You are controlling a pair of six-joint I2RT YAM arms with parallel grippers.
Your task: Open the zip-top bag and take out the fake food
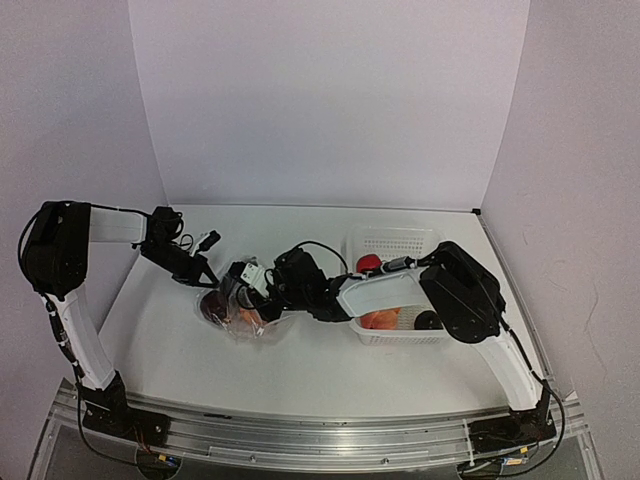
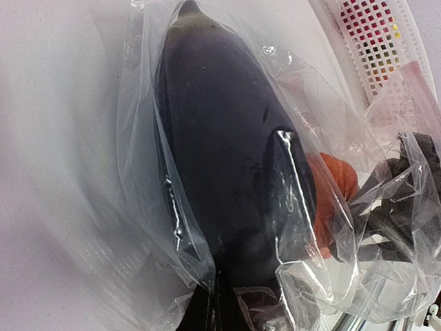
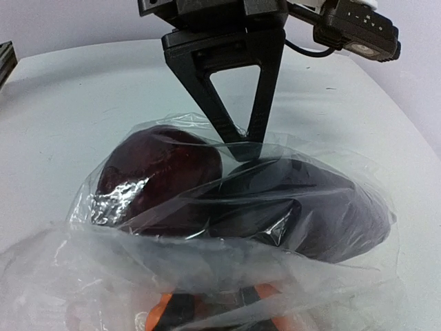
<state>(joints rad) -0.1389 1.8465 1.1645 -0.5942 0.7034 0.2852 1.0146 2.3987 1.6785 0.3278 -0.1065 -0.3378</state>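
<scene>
A: From above, where is the zip-top bag (image 1: 238,318) sitting?

B: It is resting on the white table (image 1: 180,350), left of the white mesh basket (image 1: 395,238); it is looking clear and crinkled, with dark and orange pieces bulging inside. The left gripper (image 1: 205,282) is pinching its far-left edge, jaws closed on the plastic; the right gripper (image 1: 258,303) is reaching in from the basket side, its jaws too small and dark to read here.

A: And the left wrist view?

B: A dark purple eggplant (image 2: 227,172) is filling the frame behind the film; an orange-red piece (image 2: 339,178) is peeking out beside it; that gripper's own fingers are blurring into the dark bottom edge.

A: The right wrist view?

B: The left gripper's black fingers (image 3: 270,76) are meeting at a point on the bag's top fold; a dark red piece (image 3: 158,172) is lying against the eggplant. The right gripper's own fingers are showing only dimly through plastic at the bottom; I cannot tell how wide they are standing.
</scene>
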